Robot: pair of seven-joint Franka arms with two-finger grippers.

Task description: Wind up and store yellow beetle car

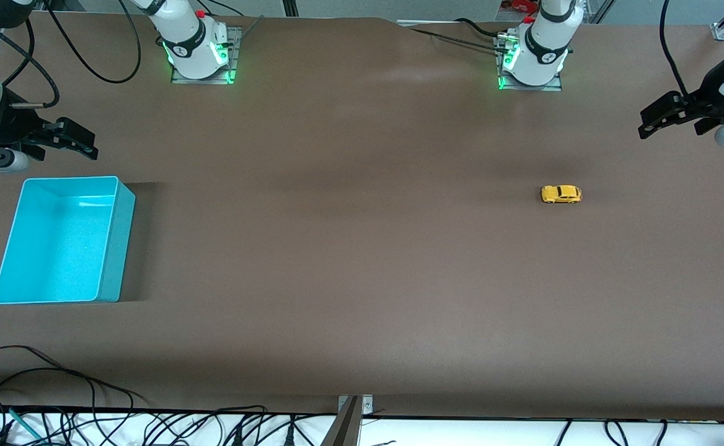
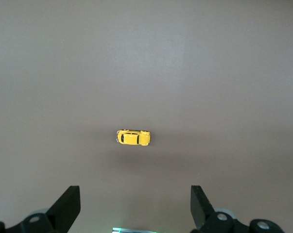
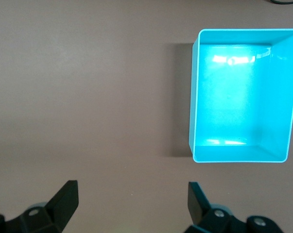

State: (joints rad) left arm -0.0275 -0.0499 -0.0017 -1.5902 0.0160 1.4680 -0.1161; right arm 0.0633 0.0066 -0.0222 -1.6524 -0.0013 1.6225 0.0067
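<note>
The left arm's black two-finger gripper (image 1: 649, 128) hangs in the air over the brown table (image 1: 349, 260) at the left arm's end, its fingers (image 2: 67, 206) spread wide with nothing between them. The left wrist view looks straight down past those parted fingers at bare tabletop with the tiny bright yellow beetle car (image 2: 133, 137) apart from them.

That yellow beetle car (image 1: 561, 194), rounded and dark-windowed, stands on its small black wheels on the open table toward the left arm's end, nearer the front camera than the left arm's base, well apart from both grippers.

The right arm's black two-finger gripper (image 1: 91, 147) hovers at the right arm's end of the table, fingers (image 3: 66, 199) also spread and holding nothing. Just nearer the front camera lies an open rectangular turquoise plastic bin (image 1: 119, 241), nothing inside it (image 3: 199, 97).
</note>
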